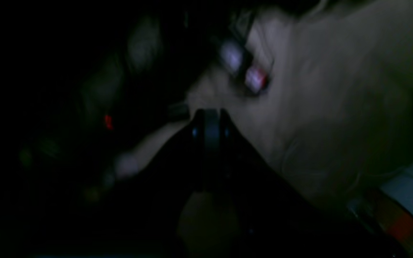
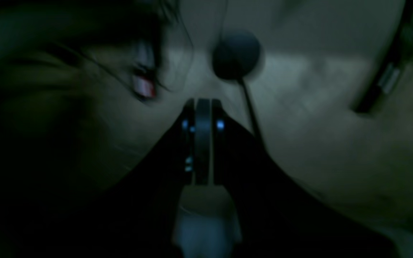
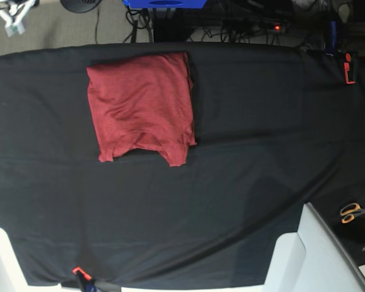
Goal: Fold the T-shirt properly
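The brick-red T-shirt (image 3: 141, 104) lies folded into a rough rectangle on the black tablecloth (image 3: 243, 158), at the upper left of the base view, with two short flaps at its near edge. Neither gripper touches it. Both wrist views are dark and blurred and look off the table at a pale floor. My left gripper (image 1: 212, 116) has its jaws pressed together with nothing between them. My right gripper (image 2: 203, 105) is shut the same way. White arm parts (image 3: 316, 255) show in the base view at the near corners, and my right gripper at the top left.
Orange-handled scissors (image 3: 353, 212) lie at the table's right edge. A red clamp (image 3: 349, 68) grips the far right corner and an orange one (image 3: 79, 272) the near edge. A round black base with a cable (image 2: 236, 53) is on the floor.
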`<control>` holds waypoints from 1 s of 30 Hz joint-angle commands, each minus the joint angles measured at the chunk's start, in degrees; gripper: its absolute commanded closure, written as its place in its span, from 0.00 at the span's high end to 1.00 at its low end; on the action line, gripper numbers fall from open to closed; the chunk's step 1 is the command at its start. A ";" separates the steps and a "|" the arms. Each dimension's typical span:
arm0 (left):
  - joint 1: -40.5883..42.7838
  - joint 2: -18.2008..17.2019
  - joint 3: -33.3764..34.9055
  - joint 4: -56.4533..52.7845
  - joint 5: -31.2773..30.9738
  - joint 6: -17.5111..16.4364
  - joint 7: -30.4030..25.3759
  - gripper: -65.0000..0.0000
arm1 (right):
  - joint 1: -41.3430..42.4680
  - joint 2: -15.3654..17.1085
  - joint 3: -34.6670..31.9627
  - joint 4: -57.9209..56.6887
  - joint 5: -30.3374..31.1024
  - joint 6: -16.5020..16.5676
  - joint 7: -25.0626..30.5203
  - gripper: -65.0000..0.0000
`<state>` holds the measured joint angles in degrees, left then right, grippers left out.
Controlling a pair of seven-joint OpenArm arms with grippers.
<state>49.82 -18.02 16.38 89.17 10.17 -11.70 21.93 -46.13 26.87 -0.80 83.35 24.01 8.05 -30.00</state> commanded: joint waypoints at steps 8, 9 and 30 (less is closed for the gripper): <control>-21.12 7.34 5.99 -55.36 -9.60 5.24 -18.46 0.00 | 25.60 -12.85 -35.55 -67.13 -18.78 0.43 24.42 0.02; -25.60 8.48 6.61 -66.62 -12.42 5.24 -25.32 0.00 | 28.68 -15.84 -38.28 -76.98 -19.22 0.43 30.92 0.02; -38.00 12.09 6.17 -82.18 -13.47 5.07 -43.25 0.00 | 35.54 -17.07 -13.22 -76.27 -4.54 0.17 44.81 0.02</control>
<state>11.46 -5.76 22.55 6.98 -3.38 -6.24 -21.10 -9.82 9.30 -14.11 7.18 19.35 8.12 14.96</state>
